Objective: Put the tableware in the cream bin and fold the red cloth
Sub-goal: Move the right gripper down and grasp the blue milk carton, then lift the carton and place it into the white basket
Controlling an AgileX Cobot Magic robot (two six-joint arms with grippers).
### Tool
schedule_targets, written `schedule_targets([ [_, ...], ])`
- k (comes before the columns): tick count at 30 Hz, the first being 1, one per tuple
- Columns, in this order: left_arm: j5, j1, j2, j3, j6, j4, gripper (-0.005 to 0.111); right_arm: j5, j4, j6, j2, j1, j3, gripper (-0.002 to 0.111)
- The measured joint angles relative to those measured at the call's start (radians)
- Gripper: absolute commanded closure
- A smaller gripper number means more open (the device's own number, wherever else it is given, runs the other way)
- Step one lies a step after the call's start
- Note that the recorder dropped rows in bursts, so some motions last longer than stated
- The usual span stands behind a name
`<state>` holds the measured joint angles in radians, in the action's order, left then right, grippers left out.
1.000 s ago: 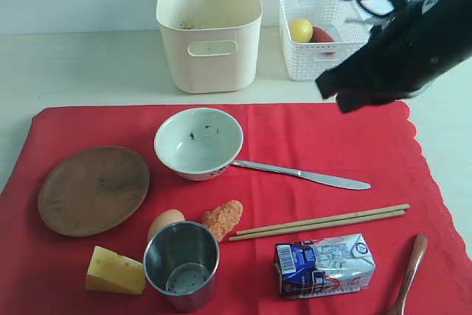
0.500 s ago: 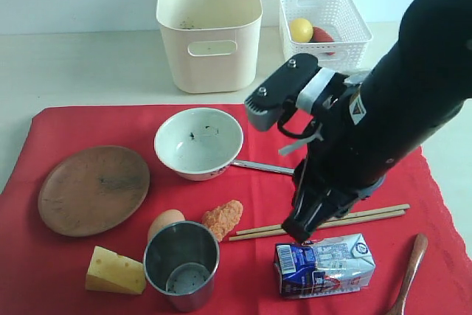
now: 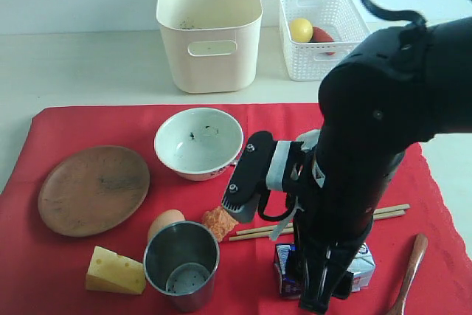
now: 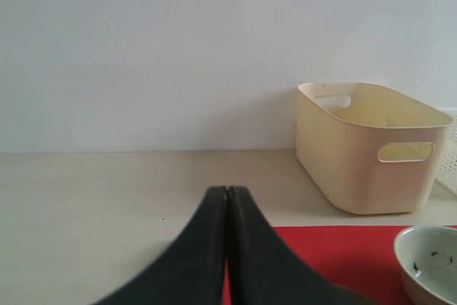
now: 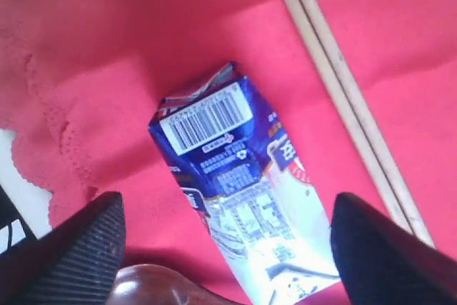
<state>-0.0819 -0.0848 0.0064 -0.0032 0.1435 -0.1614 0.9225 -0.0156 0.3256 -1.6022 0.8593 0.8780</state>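
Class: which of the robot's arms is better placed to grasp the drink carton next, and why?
Right. The right gripper, open, hangs over the drink carton, a finger on each side. The left gripper is shut, with no carton in its view.

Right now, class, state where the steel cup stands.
In the exterior view the steel cup stands upright on the red cloth, lower left of centre, cheese wedge to its left, egg just behind.
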Motion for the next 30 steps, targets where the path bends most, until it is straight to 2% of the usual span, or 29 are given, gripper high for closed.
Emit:
schedule_targets([
  [10,0.000,0.000,0.000,0.000,0.000,0.000,0.105,-0.035,0.052,0.004,-0.141,0.000,0.000,0.033],
  [13,0.000,0.000,0.000,0.000,0.000,0.000,0.105,-0.042,0.063,0.006,-0.159,0.000,0.000,0.037],
  [22,0.000,0.000,0.000,0.000,0.000,0.000,0.105,-0.029,0.049,0.006,-0.168,0.000,0.000,0.079],
  [30,0.000,0.000,0.000,0.000,0.000,0.000,0.105,-0.014,0.068,0.001,-0.170,0.000,0.000,0.108],
])
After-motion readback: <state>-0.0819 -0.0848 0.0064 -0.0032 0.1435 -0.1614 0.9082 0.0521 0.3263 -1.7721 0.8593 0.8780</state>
